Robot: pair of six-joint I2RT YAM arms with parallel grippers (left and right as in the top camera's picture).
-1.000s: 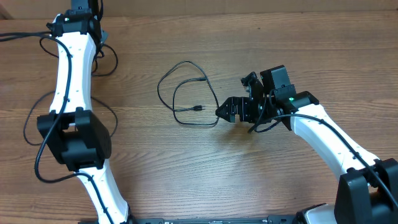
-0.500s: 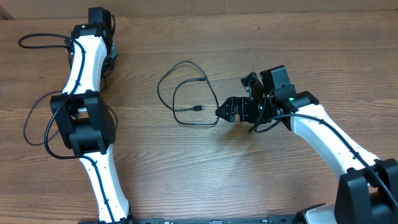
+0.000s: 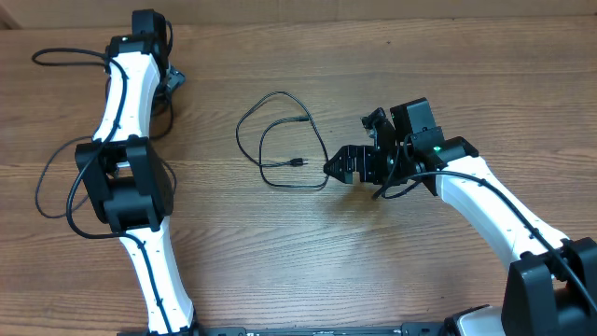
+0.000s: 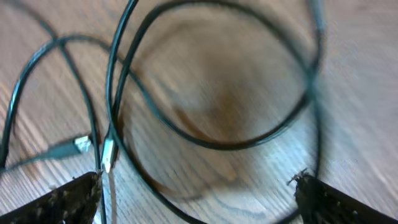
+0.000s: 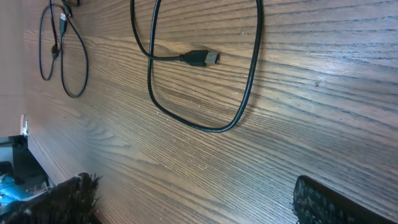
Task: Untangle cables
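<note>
A thin black cable (image 3: 280, 93) lies in loose loops at the table's middle, its plug (image 3: 297, 162) inside the loop. My right gripper (image 3: 333, 169) stands open just right of that loop; in the right wrist view the plug (image 5: 202, 58) lies ahead of the empty gripper (image 5: 199, 200). At the far left, my left gripper (image 3: 167, 82) is open over more black cables (image 4: 217, 144), blurred, with two silver plug tips (image 4: 81, 144) near its left finger (image 4: 65, 200). A cable strand crosses low between its fingers, ungripped. Another thin cable (image 3: 65, 52) curves out at the left, about midway between front and back.
The arms' own thicker black cables (image 3: 51, 201) hang in loops beside the left arm (image 3: 119, 182). The table's back edge (image 3: 373, 21) runs along the top. Bare wood (image 3: 308, 261) fills the front middle.
The left arm has pulled back from the far edge and its jaws have gone from shut to open. The far-left cable has shifted right. The right arm has not moved.
</note>
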